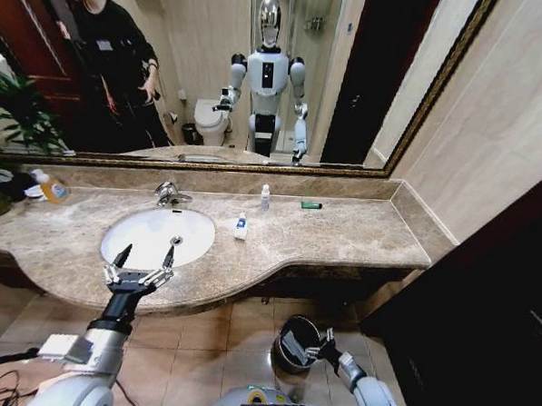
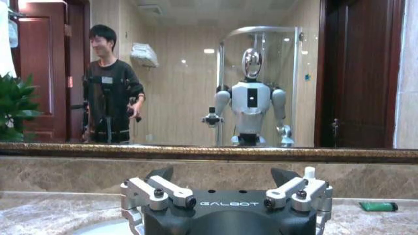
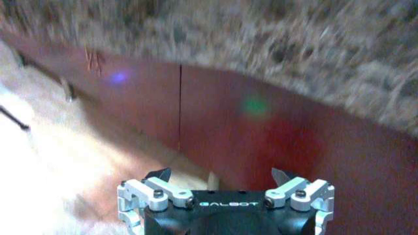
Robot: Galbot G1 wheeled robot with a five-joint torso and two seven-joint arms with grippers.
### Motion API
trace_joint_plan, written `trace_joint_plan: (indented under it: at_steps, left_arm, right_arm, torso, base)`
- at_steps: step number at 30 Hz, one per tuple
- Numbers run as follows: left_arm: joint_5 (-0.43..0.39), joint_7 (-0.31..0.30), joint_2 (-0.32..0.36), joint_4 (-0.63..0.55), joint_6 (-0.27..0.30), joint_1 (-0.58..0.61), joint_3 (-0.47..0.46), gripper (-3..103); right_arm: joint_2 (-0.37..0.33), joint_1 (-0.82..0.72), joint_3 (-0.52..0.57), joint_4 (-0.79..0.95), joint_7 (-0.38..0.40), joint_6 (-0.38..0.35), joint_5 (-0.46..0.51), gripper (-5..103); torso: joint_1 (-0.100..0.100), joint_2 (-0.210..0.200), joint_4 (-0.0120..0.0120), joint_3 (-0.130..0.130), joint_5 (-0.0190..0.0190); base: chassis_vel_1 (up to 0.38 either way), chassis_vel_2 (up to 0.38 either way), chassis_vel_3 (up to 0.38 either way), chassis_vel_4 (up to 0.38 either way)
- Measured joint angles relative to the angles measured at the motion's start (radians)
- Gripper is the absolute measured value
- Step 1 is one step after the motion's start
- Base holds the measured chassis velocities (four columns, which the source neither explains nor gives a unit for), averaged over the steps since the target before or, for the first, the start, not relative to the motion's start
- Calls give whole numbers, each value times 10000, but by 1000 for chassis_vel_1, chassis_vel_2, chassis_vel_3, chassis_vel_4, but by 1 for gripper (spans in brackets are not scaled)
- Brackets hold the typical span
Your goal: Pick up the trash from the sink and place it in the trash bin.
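Bathroom vanity: beige marble surface below a gilt-framed mirror. Oval white basin sink with chrome tap. Trash on the surface beside the sink: white tube with blue label; tiny white bottle by the backsplash; small green-black piece farther right. Left end effector, marked "GALBOT", over the sink's near rim, fingers spread wide, holding nothing. Right end effector, low near the floor at the small round dark trash bin with shiny metal rim; wrist view shows fingers apart, holding nothing.
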Motion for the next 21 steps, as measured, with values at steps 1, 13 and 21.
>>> trace_joint_plan:
  at_steps: [1, 13, 21]
  left_arm:
    - [0, 0, 0, 0, 0, 0, 0, 100]
    - [0, 0, 0, 0, 0, 0, 0, 100]
    - [0, 0, 0, 0, 0, 0, 0, 100]
  right_arm:
    - [-25, -115, 62, 165, -12, 37, 119, 100]
    - [-437, -2513, 891, 3412, -157, 311, 2451, 100]
    - [-1046, -2777, 1561, 5561, 409, -536, 4278, 100]
  torso:
    - [0, 0, -1, 0, 0]
    - [-1, 0, -2, 0, 1]
    - [-1, 1, -3, 0, -1]
  base:
    - [0, 0, 0, 0]
    - [0, 0, 0, 0]
    - [0, 0, 0, 0]
